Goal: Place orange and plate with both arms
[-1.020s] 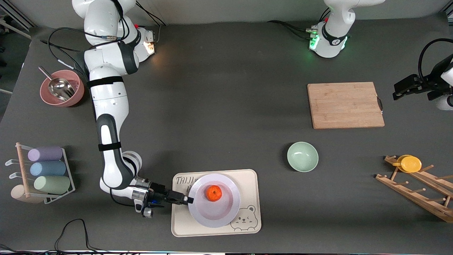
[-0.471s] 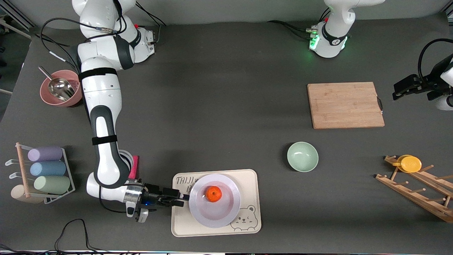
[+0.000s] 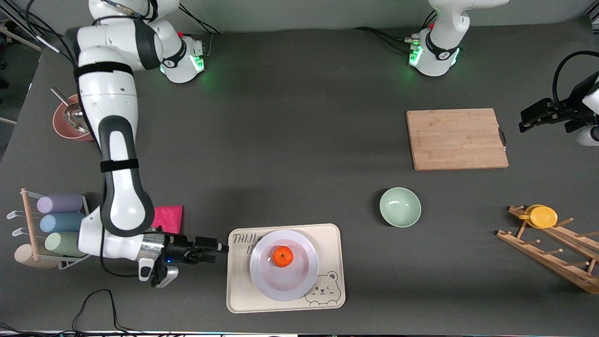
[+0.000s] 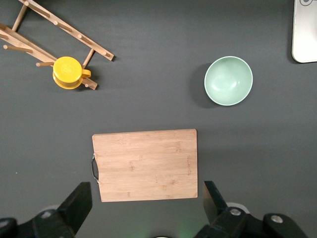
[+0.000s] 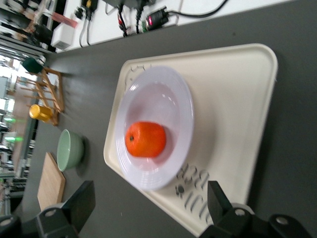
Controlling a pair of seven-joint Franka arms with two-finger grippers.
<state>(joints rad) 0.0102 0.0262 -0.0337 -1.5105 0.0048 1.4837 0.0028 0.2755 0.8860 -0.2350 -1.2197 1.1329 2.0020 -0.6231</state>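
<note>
Both end effectors gape empty; only the front view shows the right end effector [image 3: 220, 248] beside the plate [image 3: 262, 274].

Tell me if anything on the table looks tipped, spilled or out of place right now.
Nothing stands out. The orange sits in the white plate, which lies flat on the bear tray. The right gripper is open beside the tray; the left gripper waits open near the cutting board.
</note>
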